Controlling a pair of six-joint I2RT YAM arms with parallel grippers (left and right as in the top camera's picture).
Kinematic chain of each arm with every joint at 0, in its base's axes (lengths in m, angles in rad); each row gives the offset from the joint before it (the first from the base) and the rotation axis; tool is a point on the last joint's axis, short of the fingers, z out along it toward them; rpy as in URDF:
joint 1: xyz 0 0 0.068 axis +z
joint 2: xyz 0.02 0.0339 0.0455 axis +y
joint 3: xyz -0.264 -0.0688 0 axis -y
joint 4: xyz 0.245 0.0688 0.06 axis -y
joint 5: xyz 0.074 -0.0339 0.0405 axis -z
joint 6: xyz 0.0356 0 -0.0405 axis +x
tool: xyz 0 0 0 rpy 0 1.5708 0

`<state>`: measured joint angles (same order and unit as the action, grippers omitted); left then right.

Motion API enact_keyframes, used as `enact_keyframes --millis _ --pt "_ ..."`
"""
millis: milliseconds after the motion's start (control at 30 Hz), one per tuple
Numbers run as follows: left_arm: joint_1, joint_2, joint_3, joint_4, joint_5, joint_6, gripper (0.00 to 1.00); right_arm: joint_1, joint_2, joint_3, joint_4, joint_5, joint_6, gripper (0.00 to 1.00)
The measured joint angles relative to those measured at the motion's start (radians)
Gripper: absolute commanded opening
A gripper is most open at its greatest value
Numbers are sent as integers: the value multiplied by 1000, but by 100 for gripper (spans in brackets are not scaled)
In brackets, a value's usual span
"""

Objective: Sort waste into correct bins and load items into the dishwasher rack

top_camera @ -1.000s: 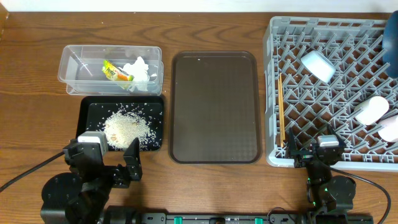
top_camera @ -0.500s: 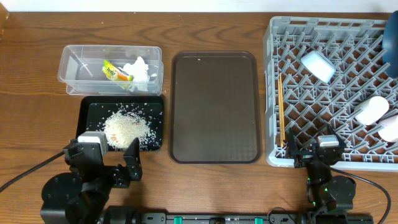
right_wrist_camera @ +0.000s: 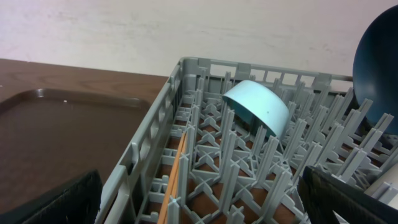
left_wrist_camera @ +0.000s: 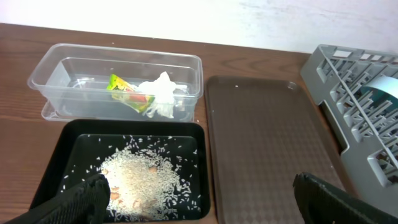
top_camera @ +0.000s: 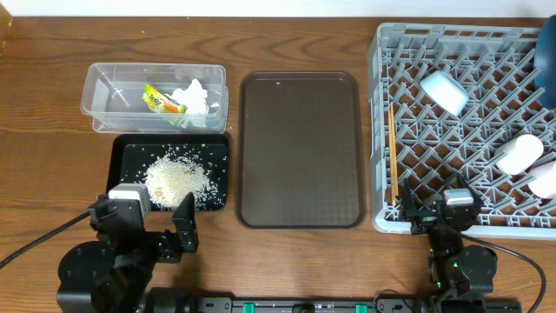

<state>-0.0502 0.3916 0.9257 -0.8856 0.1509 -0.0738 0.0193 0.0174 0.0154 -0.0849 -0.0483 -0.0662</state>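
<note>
The clear bin (top_camera: 104,91) holds the crumpled tissue (top_camera: 195,100) and the yellow-green wrapper (top_camera: 163,99). Rice grains (top_camera: 178,180) lie heaped in the black tray (top_camera: 117,165). In the grey dishwasher rack (top_camera: 379,130) are the light blue bowl (top_camera: 444,91), the dark blue plate (top_camera: 547,52) on edge at the right, a white cup (top_camera: 519,154), a pinkish cup (top_camera: 546,180) and the chopsticks (top_camera: 393,161) along its left side. My left gripper (top_camera: 143,216) hangs open and empty at the black tray's near edge. My right gripper (top_camera: 443,211) is open and empty over the rack's near edge.
A large brown serving tray (top_camera: 300,148) with nothing on it lies between the bins and the rack. The rack's grey tines rise just ahead of the right fingers. Bare wooden table (top_camera: 43,130) spreads to the left of the bins.
</note>
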Motion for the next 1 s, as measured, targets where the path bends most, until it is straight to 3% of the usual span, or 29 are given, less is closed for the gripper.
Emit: enact_keyframes --millis 233,667,800,1000 --pt "4 -78 -209 134 -31 21 97 0 0 0 0 0 0 99" --pt "11 -377 -801 775 -50 24 97 0 0 0 0 0 0 99" --pt "11 -380 -882 861 -50 24 97 0 0 0 0 0 0 99" --pt "11 -380 -904 857 -56 26 97 0 0 0 0 0 0 99"
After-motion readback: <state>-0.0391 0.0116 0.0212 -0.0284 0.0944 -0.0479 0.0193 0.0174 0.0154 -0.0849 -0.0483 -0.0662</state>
